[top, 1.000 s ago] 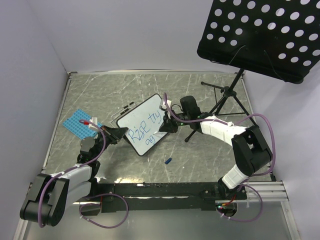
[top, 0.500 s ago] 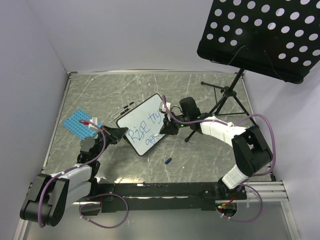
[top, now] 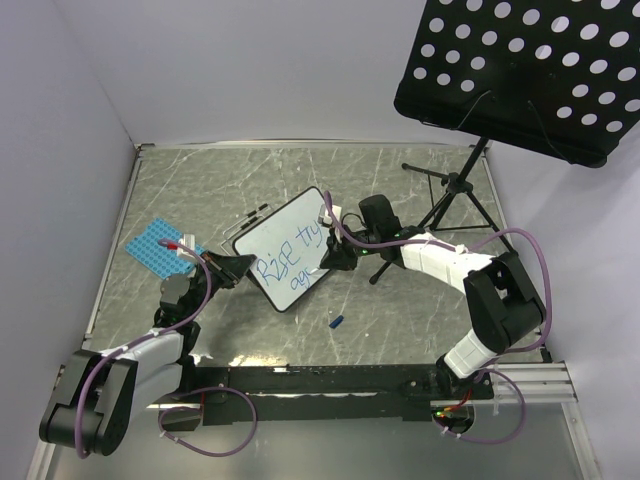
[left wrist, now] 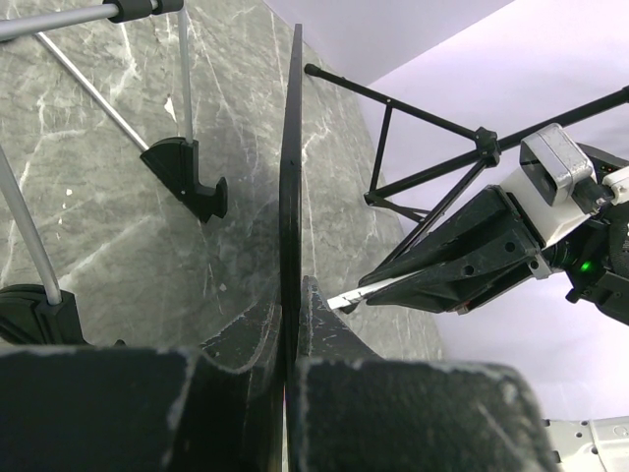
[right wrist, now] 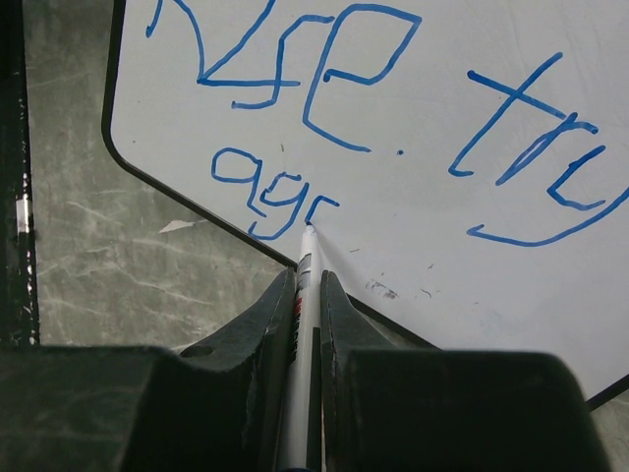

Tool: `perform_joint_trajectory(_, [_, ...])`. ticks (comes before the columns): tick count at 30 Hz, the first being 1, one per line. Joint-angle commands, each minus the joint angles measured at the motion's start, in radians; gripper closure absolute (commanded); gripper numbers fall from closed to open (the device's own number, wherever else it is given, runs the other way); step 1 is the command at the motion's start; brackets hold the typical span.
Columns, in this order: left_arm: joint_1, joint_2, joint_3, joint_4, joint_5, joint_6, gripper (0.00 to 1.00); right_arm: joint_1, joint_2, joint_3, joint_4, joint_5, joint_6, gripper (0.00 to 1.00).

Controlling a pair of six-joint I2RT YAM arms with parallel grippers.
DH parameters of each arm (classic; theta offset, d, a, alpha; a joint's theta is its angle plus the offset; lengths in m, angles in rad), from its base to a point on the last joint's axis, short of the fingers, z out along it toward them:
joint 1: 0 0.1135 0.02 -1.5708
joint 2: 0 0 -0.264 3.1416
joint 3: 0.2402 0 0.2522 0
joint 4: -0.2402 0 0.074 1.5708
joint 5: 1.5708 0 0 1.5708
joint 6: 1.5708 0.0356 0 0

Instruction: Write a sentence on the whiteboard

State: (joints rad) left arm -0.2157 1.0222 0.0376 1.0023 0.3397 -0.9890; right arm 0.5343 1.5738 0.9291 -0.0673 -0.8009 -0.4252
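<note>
Right wrist view: we see the right gripper (right wrist: 300,285) clamped on a marker (right wrist: 304,261). Its tip touches the whiteboard (right wrist: 452,265) just inside the board's lower edge, at the end of "ag" and a half-made letter. That is the second line of the sentence (right wrist: 334,88); above it, "Rise try" reads complete in blue. In the left wrist view, the left gripper (left wrist: 291,295) is pinched shut on the board's black-framed edge, holding it tilted up off the table (top: 200,190). From above, the board stands between the two arms. We judge the writing mid-word, with the last letters of "again" to come. The next stroke calls for light, steady pressure and short moves toward the board's right side, with a firm left-hand hold so the board does not shift.
</note>
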Motion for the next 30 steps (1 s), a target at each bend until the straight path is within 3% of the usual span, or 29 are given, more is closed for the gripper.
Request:
perform_joint_trajectory(1, [-0.007, -0.016, -0.071, 0.085, 0.021, -0.005, 0.99, 0.003, -0.032, 0.020, 0.044, 0.037, -0.004, 1.00])
perform_joint_trajectory(30, [-0.008, 0.012, -0.074, 0.113, 0.024, -0.010, 0.99, 0.000, -0.024, 0.060, 0.089, 0.045, 0.037, 1.00])
